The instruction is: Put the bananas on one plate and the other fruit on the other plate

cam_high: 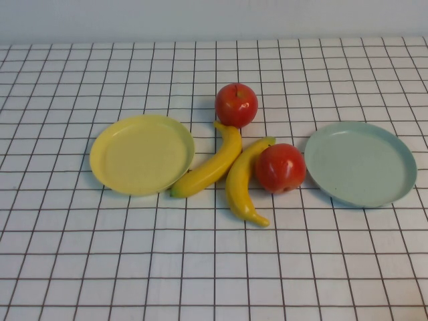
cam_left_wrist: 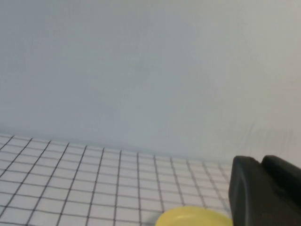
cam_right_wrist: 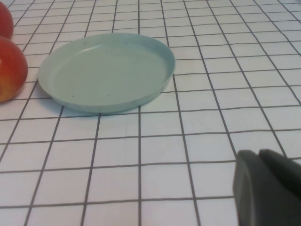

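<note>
Lab-style test setup: gridded white tablecloth (cam_high: 214, 267), bare pale wall (cam_high: 214, 17).

The flat table under a white, black-gridded cloth (cam_high: 214, 267) carries a round pale yellow plate (cam_high: 142, 154) (bare). Right of it lie two curved yellow bananas (cam_high: 208, 165), two glossy red apples (cam_high: 236, 104), then a round teal plate (cam_high: 360, 163).

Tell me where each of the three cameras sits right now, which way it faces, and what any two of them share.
High view: raised on the robot's side, angled down at both plates, two bananas and two apples; no arm shows.
Left wrist view: raised, facing the back wall; the yellow plate edge and part of the left gripper show.
Right wrist view: low over the table, facing the teal plate and apples; part of the right gripper shows.
Shared: high and right wrist views both show the teal plate and the nearer apple.
</note>
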Robot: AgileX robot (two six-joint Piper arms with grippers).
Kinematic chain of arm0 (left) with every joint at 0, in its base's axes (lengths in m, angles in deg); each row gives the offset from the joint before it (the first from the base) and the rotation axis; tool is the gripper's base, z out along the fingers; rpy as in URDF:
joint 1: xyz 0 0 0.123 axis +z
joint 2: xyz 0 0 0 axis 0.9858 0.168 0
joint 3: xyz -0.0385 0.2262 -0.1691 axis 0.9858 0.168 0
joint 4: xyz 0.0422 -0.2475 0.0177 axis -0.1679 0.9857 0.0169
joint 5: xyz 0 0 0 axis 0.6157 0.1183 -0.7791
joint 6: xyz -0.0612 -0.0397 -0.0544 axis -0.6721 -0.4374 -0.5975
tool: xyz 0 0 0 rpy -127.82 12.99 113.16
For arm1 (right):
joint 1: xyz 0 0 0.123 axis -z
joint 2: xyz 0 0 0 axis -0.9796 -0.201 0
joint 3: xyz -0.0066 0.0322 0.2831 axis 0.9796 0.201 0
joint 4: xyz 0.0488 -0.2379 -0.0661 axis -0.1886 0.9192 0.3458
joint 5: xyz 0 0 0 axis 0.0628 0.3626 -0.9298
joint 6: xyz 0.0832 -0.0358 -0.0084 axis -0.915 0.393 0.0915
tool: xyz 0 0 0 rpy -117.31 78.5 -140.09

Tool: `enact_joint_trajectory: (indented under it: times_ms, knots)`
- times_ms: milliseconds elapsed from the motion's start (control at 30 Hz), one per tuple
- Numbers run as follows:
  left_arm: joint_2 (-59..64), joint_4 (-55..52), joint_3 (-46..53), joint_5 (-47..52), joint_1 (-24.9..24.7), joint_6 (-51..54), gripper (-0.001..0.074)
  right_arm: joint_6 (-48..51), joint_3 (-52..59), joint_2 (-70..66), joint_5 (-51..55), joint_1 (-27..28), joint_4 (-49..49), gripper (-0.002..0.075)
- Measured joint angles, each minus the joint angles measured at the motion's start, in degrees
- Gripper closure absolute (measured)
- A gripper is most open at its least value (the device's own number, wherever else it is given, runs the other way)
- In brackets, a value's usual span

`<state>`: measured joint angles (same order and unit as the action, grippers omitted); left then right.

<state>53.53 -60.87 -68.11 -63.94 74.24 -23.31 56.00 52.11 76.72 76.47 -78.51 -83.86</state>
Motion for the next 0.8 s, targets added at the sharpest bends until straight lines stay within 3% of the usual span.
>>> enact_joint_trajectory:
  times_ms: [67, 167, 300, 367, 500, 800]
  knots:
    - [4.3, -0.5, -2.5, 1.4, 0.0, 2.6, 0.0684, 0.0, 0.0, 0.0, 0.0, 0.0, 0.0, 0.0741]
    - [13.5, -0.5, -6.7, 4.2, -0.4, 7.5, 0.0554, 0.0, 0.0, 0.0, 0.0, 0.0, 0.0, 0.0741]
    - [25.3, 0.3, -14.7, 10.0, -3.8, 13.3, 0.0293, 0.0, 0.0, 0.0, 0.0, 0.0, 0.0, 0.0741]
    - [31.3, 1.6, -19.5, 14.3, -6.7, 14.8, 0.0206, 0.0, 0.0, 0.0, 0.0, 0.0, 0.0, 0.0741]
    - [44.6, 3.7, -30.0, 22.5, -13.1, 19.0, 0.0153, 0.0, 0.0, 0.0, 0.0, 0.0, 0.0, 0.0741]
    - [73.4, 4.3, -55.3, 37.0, -26.2, 34.6, 0.0141, 0.0, 0.0, 0.0, 0.0, 0.0, 0.0, 0.0741]
